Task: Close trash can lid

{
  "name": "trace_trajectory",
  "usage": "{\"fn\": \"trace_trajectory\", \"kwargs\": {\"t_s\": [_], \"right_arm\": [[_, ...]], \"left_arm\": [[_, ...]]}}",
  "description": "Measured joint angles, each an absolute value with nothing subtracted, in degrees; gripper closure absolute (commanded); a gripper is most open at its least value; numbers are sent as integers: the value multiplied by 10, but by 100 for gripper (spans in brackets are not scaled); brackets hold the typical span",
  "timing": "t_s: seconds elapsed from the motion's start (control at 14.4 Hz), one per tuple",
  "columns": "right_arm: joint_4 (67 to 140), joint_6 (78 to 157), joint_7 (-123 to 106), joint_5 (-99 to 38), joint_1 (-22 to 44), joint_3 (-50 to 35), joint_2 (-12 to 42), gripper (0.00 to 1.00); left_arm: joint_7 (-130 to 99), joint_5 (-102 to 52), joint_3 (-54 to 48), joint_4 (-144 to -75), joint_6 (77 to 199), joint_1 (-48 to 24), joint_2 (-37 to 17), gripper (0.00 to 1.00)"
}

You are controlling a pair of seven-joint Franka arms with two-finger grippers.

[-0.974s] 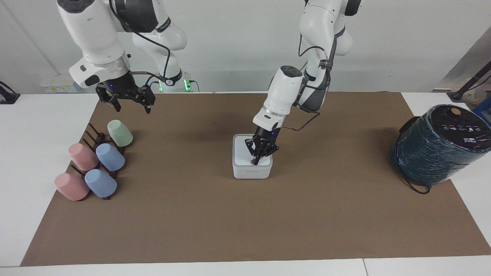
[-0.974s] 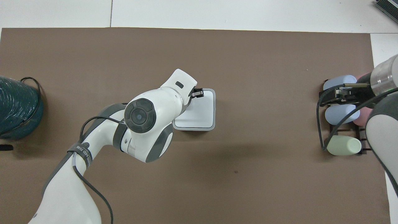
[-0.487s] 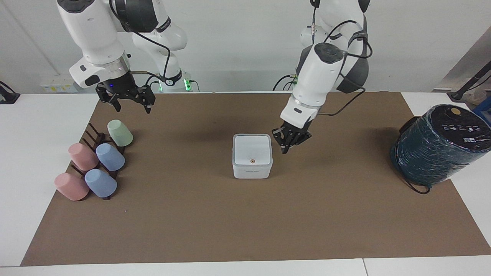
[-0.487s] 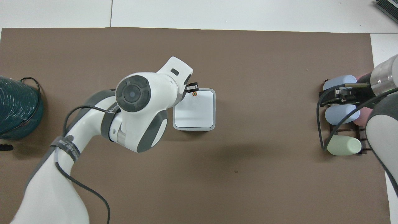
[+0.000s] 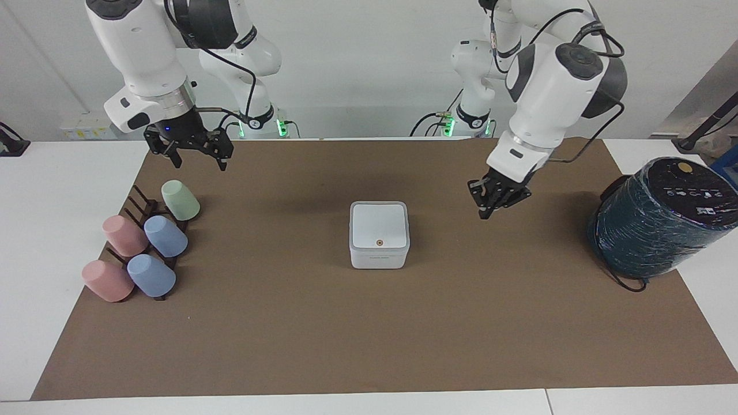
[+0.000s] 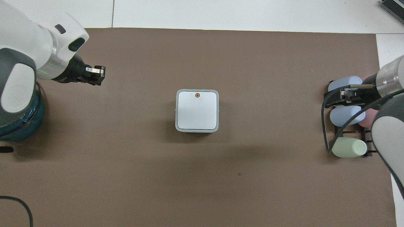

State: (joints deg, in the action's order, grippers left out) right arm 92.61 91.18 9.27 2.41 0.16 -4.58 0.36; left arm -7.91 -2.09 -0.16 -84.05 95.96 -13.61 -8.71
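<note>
The white square trash can (image 5: 379, 257) stands mid-mat, also in the overhead view (image 6: 176, 110). Its lid (image 5: 378, 223) lies flat and closed on top, orange dot up, as the overhead view (image 6: 197, 112) also shows. My left gripper (image 5: 485, 213) is shut and empty, raised over bare mat between the can and the green cylinder; it also shows in the overhead view (image 6: 100, 72). My right gripper (image 5: 199, 163) is open and empty, and waits above the cup rack; it also shows in the overhead view (image 6: 334, 98).
A dark rack with several pink, blue and green cups (image 5: 165, 236) lies at the right arm's end. A large dark green-wrapped cylinder (image 5: 657, 219) leans at the left arm's end. A brown mat (image 5: 369, 334) covers the table.
My left gripper rose off the lid near the orange dot and swung away toward the green cylinder. The lid stays flat on the can. The right arm has not moved.
</note>
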Motion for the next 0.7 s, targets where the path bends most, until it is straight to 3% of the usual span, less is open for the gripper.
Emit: {"fn": "trace_trajectory", "kwargs": {"t_s": [0.07,0.7], "right_arm": [[926,912,93,24,2,-46,4,0],[926,912,93,24,2,-46,4,0]], "left_arm": [[-78,-15,-3,-840,950,-136,-77,3],[-51,27,-4,-841,935,-136,-44,0]]}}
